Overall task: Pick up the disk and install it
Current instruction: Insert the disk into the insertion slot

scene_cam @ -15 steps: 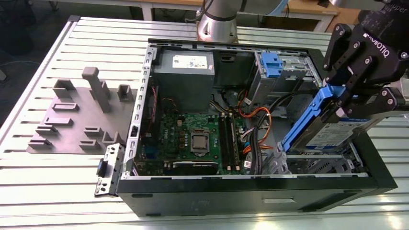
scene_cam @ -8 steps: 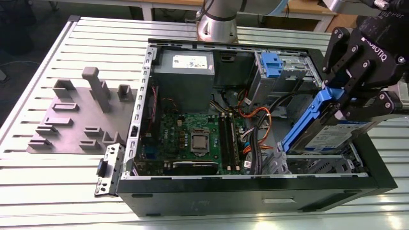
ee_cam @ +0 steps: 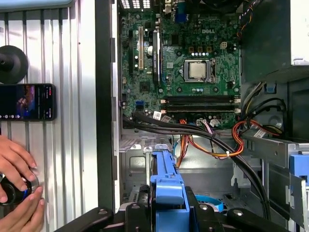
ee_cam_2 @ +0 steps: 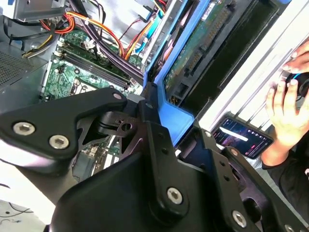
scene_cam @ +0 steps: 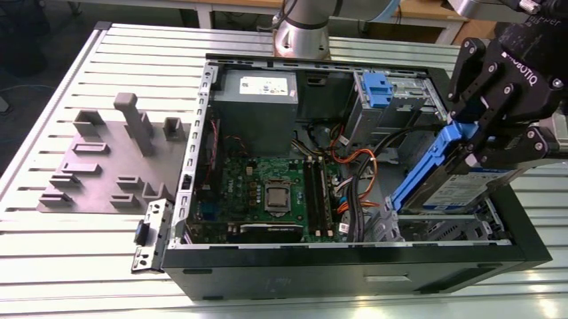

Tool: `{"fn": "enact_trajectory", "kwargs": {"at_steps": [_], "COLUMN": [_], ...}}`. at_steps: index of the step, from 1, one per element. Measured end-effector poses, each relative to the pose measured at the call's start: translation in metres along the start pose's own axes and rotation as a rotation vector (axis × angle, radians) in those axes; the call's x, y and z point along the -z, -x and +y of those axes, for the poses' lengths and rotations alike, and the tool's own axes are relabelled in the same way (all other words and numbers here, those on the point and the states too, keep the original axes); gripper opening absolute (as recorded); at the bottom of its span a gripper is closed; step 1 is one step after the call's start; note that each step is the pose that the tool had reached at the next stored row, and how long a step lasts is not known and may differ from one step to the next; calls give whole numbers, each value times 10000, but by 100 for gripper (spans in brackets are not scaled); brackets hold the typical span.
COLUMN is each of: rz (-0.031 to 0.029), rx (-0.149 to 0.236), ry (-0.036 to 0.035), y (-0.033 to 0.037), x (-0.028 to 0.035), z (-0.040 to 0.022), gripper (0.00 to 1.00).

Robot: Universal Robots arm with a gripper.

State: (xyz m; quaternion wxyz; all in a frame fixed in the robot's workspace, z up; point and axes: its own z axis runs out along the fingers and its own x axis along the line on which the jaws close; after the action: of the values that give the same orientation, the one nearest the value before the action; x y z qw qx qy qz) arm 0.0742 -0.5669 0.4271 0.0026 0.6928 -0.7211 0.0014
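Fixture plate (scene_cam: 106,166): grey, with upright blocks; flat on the slatted table (scene_cam: 53,266) outside the computer case (scene_cam: 355,269), off its wall at the exterior view's left. Nothing on it.

Power-supply box (scene_cam: 257,100): inside the case, in the corner nearest the arm's base. Clear of the work.

Motherboard (scene_cam: 266,193): on the case floor, beside the power-supply box. Exposed.

Cables (scene_cam: 355,159): orange and black bundle across the middle of the case, between the motherboard and the drive bay (scene_cam: 443,226). Loose loops just beside the bay.

Disk (scene_cam: 461,189): raised over the drive bay at the case's end on the exterior view's right. Tilted, lower end dipped into the case, label side facing the exterior camera. Not seated.

Gripper (scene_cam: 483,146): closed on the disk, clamping its blue carrier frame from both sides, above the case's right-hand end in the exterior view.

Hand (ee_cam: 17,166): a person's, on the table outside the case wall, near a phone (ee_cam: 26,101).

Risk, jamming: judged likely if the tilted disk meets the bay rails at an angle; the carrier frame could bind.

Risk, snagging: cables next to the bay could be pinched beneath the disk.

Risk, slipping: hold is on plastic frame only; a knock against the case rim could twist the disk.

Risk, contact: the hand close to the case lies within the arm's likely reach.
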Motion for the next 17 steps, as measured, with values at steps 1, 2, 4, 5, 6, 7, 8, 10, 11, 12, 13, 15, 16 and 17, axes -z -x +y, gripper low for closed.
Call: {"fn": "enact_trajectory", "kwargs": {"at_steps": [1,2,4,5,6,7,8,10,11,12,13,15,16,17], "rz": [0,-1,-7,-4,-6,-3,-3,-2,-1,-1,-2,-2,-2,-2], "rx": [0,0,0,0,0,1,0,0,0,0,0,0,0,0], "ry": [0,0,0,0,0,0,0,0,0,0,0,0,-1,0], "y": [0,0,1,0,0,0,1,0,1,1,1,1,2,1], "x": [0,0,-8,-20,-39,-57,-74,-110,-127,-145,-165,-201,-220,-237], "z": [0,0,0,0,0,0,0,0,0,0,0,0,0,0], "gripper": [38,44,44,51,51,51,51,49,43,43,36,31,25,19]}}
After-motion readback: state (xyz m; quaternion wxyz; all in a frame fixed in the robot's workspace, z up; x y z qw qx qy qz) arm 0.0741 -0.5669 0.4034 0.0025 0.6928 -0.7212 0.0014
